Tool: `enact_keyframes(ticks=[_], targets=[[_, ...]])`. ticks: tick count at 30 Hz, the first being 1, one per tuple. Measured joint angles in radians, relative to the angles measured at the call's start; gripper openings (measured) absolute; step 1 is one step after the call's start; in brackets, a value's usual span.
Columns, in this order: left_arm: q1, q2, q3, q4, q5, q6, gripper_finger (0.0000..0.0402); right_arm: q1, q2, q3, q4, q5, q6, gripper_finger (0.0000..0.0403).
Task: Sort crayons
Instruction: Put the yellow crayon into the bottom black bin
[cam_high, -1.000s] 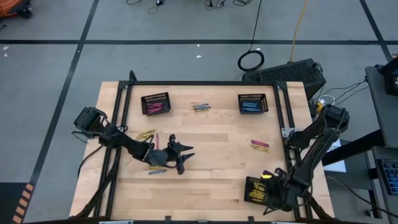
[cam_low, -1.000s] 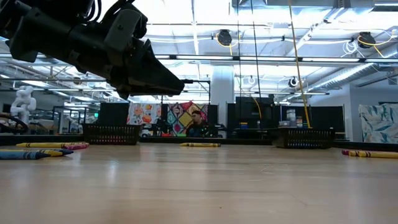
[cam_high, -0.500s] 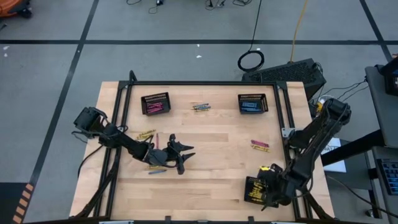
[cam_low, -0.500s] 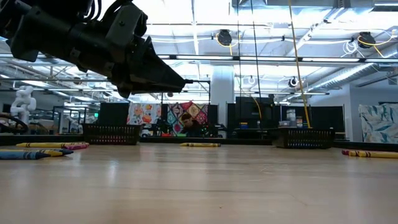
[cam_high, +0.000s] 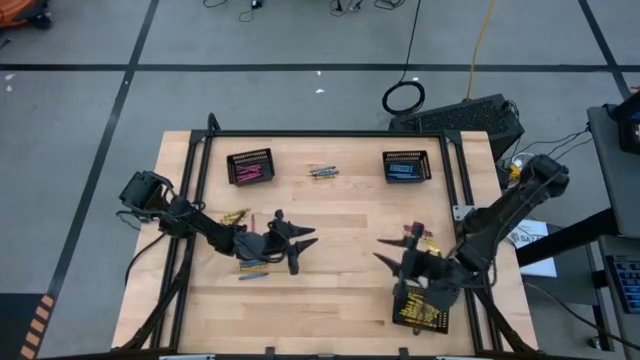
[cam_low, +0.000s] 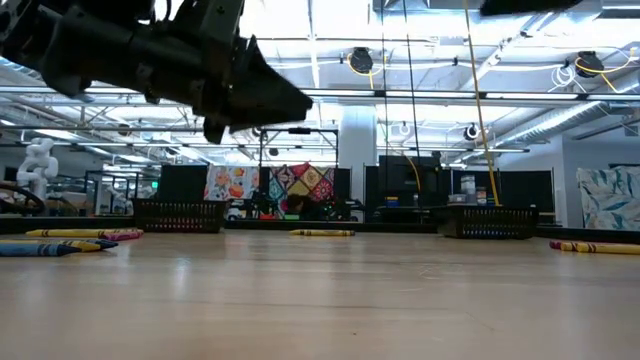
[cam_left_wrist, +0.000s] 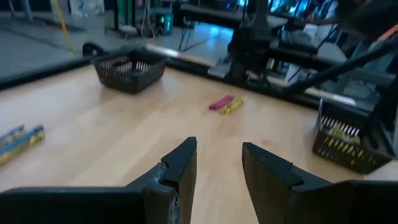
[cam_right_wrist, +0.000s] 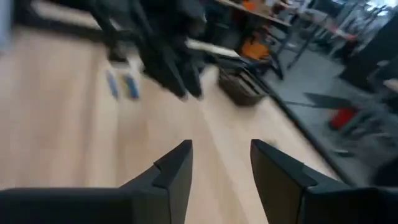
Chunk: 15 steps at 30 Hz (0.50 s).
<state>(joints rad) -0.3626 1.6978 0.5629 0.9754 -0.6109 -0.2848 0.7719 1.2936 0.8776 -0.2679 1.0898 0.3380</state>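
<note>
Now the right gripper (cam_high: 393, 252), jaws parted and empty, hangs beside the pink-and-yellow crayons (cam_high: 418, 233), so best line up along one stick before descending (left gripper (cam_high: 303, 242), also empty, part-open, waits mid-table).

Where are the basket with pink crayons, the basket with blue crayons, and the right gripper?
Basket with pink crayons (cam_high: 249, 167), high view, on its black mesh wall.
Basket with blue crayons (cam_high: 406, 166), high view, on its rim.
Right gripper (cam_high: 392, 252), high view, between its open fingertips.
</note>
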Motion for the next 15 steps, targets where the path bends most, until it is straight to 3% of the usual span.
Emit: enact_keyframes(ticks=[3, 6, 12, 15], targets=[[0.0, 0.0, 0.002, 0.05, 0.0, 0.035, 0.0132, -0.09, 0.024, -0.004, -0.082, -0.143, -0.009, 0.0146], [0.0, 0.0, 0.002, 0.061, 0.0, 0.074, 0.0132, -0.188, 0.051, -0.049, -0.026, -0.33, -0.021, 0.0146], [-0.029, -0.074, 0.002, 0.024, 0.0, 0.274, 0.0132, -0.352, 0.159, -0.198, 0.39, -0.53, -0.143, 0.0146], [-0.059, -0.183, 0.003, -0.104, -0.062, 0.346, 0.0132, -0.418, 0.242, -0.234, 0.626, -0.602, -0.197, 0.0146]])
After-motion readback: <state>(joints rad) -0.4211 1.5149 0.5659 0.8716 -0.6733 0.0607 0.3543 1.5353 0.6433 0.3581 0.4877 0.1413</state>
